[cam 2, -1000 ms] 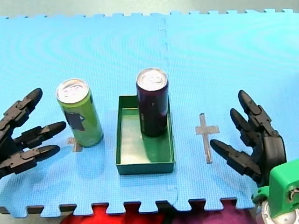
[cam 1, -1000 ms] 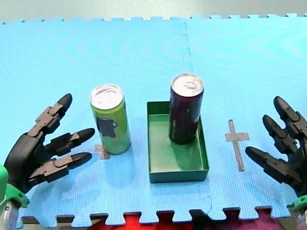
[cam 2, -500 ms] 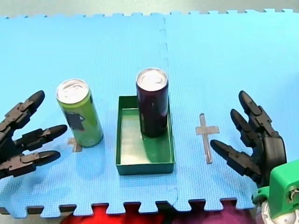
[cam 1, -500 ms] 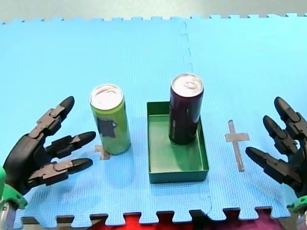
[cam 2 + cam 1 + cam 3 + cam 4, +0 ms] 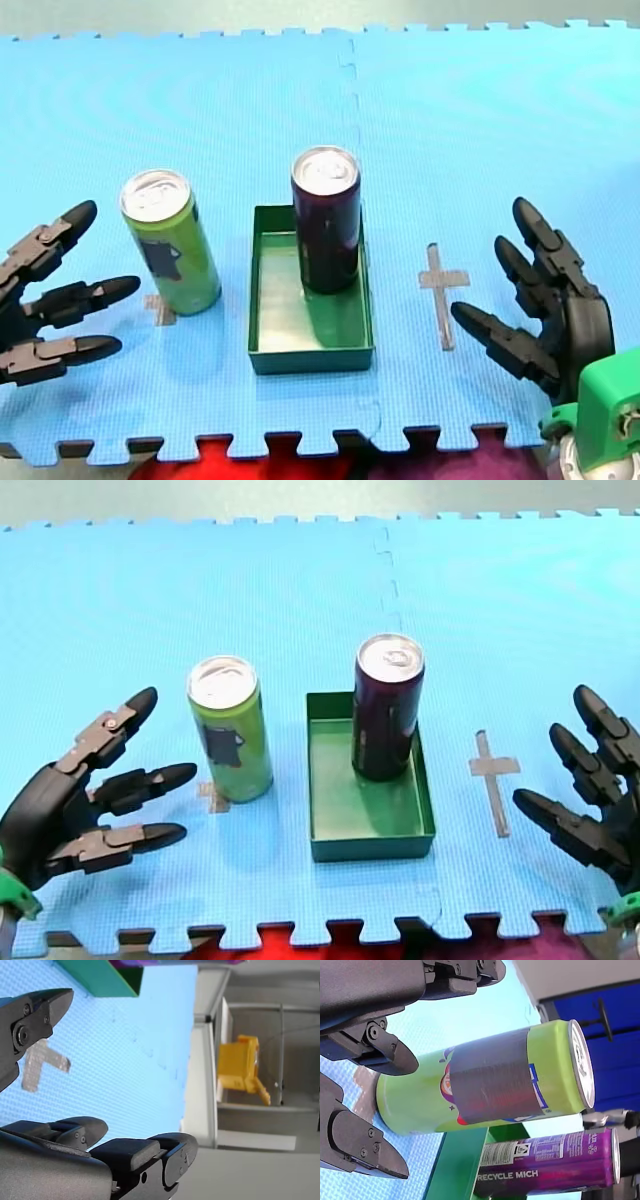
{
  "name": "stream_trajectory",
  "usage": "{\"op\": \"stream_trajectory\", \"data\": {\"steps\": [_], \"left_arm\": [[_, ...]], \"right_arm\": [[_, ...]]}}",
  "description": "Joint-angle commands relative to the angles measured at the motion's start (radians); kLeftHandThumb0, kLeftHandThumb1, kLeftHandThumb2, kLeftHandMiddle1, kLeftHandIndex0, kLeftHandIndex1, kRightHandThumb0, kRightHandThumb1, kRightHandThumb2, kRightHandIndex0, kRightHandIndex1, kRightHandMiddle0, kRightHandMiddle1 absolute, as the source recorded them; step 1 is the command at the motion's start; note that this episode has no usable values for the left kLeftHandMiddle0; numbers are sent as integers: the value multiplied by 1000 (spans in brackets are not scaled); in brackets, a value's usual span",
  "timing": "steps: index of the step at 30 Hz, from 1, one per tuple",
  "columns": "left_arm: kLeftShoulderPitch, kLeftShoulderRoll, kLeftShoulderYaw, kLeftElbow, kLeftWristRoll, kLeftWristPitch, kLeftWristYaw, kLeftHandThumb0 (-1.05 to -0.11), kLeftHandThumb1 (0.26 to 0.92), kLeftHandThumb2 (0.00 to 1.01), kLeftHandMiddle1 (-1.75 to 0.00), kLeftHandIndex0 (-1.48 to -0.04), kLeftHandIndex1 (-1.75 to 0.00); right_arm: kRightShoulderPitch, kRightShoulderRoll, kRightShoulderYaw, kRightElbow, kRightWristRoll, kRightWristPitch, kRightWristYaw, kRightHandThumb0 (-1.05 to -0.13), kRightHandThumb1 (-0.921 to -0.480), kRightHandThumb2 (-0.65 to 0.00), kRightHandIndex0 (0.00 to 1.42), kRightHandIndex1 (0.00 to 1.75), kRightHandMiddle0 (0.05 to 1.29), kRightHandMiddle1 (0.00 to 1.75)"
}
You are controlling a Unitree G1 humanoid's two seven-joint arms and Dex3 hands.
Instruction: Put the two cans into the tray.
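A lime-green can [image 5: 230, 730] with a grey tape patch stands upright on the blue mat, just left of the green tray [image 5: 370, 830]. A dark purple can [image 5: 388, 708] stands upright inside the tray at its far end. My left hand [image 5: 160, 775] is at the lower left, a short gap from the green can, and holds nothing. My right hand [image 5: 560, 750] is at the lower right, well apart from the tray, also holding nothing. The second wrist view shows the green can [image 5: 505, 1077], the purple can [image 5: 545, 1170] and black fingers [image 5: 395, 1055] close by.
A grey tape cross [image 5: 493, 780] lies on the mat between the tray and my right hand, and a smaller tape mark [image 5: 210, 798] sits at the green can's base. The mat's jagged near edge [image 5: 330, 930] runs just below both hands.
My left hand has drawn back toward the mat's near edge, a little farther from the green can. The right hand has not moved. The cans and tray have not moved.
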Motion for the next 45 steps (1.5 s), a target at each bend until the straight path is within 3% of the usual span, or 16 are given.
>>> {"op": "stream_trajectory", "data": {"steps": [1,5,10,13,20,31,33,35,45], "left_arm": [[4,-4,0,5,27,-38,71,-1048,696,12,0,-78,-4],[3,-30,-3,22,82,-119,217,-1048,728,23,0,-81,-4],[-4,-38,-17,49,109,-157,270,-1048,759,29,0,-85,-5],[-10,-39,-19,60,106,-158,279,-1048,776,32,0,-86,-5],[-16,-37,-22,77,110,-155,308,-1048,806,7,-327,-87,-2],[-35,-17,-25,112,119,-151,309,-1048,823,10,-376,-90,-2],[-35,-14,-31,111,131,-153,326,-1048,854,22,-145,-90,-2],[-34,-12,-35,110,139,-152,338,-1048,870,24,-38,-90,-1],[-33,-17,-36,106,129,-144,329,-1048,887,17,0,-72,0]], "right_arm": [[2,-4,-2,-4,3,-1,-2,-731,-684,0,432,0,371,0],[0,-3,-2,-3,1,0,-3,-737,-683,0,432,0,372,1],[-1,-4,-3,1,2,0,-1,-740,-682,0,432,1,374,1],[-5,-5,-3,5,0,1,-4,-744,-682,0,432,0,375,1],[-3,-5,-1,3,-6,-1,-8,-757,-683,0,432,0,375,0],[-8,-7,-1,8,-6,-3,-9,-767,-687,-1,432,0,374,0],[-7,-7,-1,7,-6,-3,-9,-768,-688,-1,431,0,373,0],[-6,-7,-1,5,-6,-2,-9,-769,-688,-1,431,0,372,0],[-5,-4,-1,3,-7,-5,-12,-771,-692,-1,431,0,368,0]]}}
